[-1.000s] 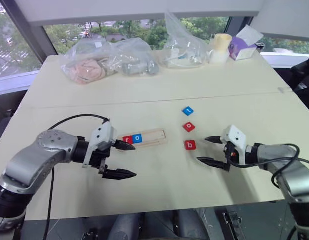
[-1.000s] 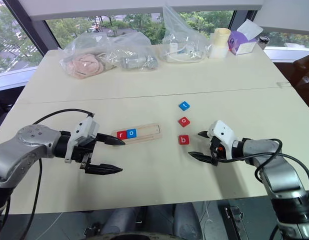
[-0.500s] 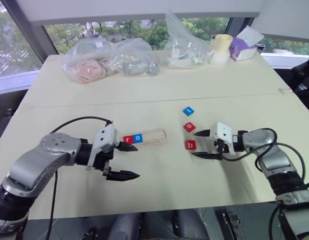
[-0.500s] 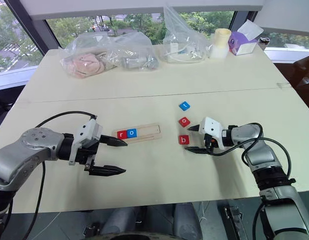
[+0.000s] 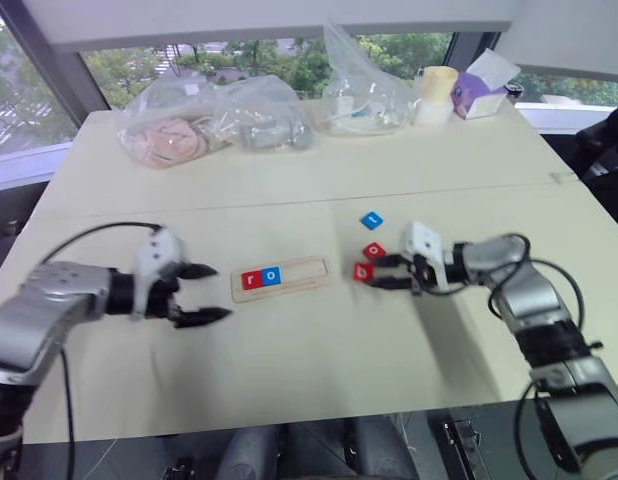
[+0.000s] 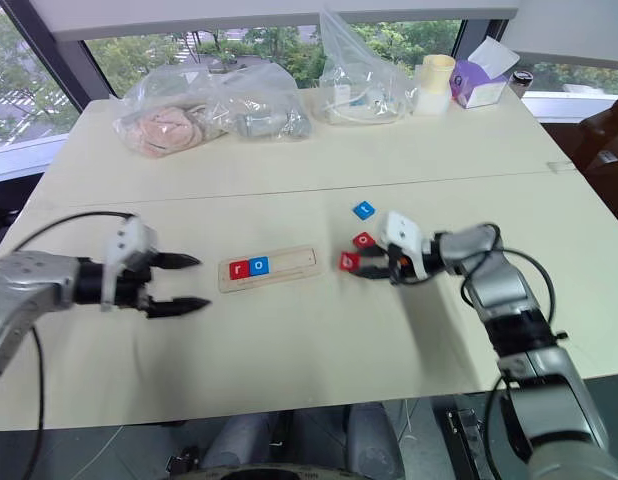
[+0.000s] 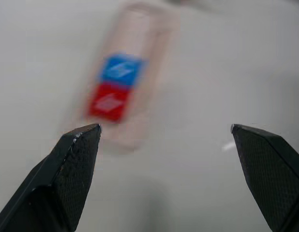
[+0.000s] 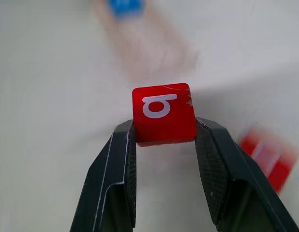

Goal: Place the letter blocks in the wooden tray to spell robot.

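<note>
While the right tool [image 8: 164, 130] pinches the red b block [image 8: 164, 113] above the desk [image 5: 389, 330], the left tool [image 5: 201, 293] stands wide open and empty near the wooden tray [image 5: 281, 278], which holds the r block [image 5: 252, 280] and o block [image 5: 272, 276].

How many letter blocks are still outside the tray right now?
3: the red b in the right claw, a red block and a blue one on the table. The tray holds two.
</note>
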You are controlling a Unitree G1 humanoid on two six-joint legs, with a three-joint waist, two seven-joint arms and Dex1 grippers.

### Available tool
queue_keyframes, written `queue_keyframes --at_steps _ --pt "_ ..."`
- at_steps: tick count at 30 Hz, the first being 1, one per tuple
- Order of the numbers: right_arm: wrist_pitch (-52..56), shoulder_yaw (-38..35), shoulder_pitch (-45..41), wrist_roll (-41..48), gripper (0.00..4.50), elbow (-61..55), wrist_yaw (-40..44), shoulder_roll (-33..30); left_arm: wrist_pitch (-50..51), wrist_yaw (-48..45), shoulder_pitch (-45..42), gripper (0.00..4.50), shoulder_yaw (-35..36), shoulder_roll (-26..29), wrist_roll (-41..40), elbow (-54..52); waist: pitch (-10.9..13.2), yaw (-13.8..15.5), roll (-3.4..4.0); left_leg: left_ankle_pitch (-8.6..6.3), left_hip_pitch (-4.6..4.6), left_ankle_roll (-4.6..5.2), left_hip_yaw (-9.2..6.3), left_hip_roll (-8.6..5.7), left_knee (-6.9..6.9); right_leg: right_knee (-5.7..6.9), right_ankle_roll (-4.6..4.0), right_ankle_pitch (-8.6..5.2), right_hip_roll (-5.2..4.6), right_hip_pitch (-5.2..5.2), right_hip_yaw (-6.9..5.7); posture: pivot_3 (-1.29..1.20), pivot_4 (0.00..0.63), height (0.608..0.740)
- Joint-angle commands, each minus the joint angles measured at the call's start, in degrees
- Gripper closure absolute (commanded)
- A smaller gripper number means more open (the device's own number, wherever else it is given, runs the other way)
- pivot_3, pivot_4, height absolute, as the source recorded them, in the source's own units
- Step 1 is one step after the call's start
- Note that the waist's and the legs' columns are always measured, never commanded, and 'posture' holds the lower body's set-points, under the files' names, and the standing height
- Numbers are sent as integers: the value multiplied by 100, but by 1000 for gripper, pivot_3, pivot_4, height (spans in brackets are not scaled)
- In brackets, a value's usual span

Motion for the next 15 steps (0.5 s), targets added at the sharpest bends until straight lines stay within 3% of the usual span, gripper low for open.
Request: queue_keyframes --at_steps 1,6,9,15 --pt "312 402 -529 -102 3350 -173 -7 380 -99 -221 141 0 149 156 -13 -194 -2 26 0 0 1 0 0 1 -4 -1 0 0 1 -1 0 0 150 740" --pt "10 1065 -1002 -500 3350 426 197 839 -57 -60 194 0 105 -24 17 -322 0 69 -6 -12 -6 -20 -1 -2 -6 -6 19 11 5 -4 -3 0 150 740" --pt "109 1144 -1140 -303 3350 772 594 1051 34 71 258 0 96 -174 -38 -531 0 40 -6 -12 -7 -20 5 -6 -1 -7 22 14 2 -3 -1 0 150 740" --pt "-707 1402 -1492 -892 3350 1858 388 1393 181 272 484 0 144 -339 -118 -865 0 -6 -6 -10 0 -24 6 15 -1 0 15 23 27 -8 3 0 150 740"
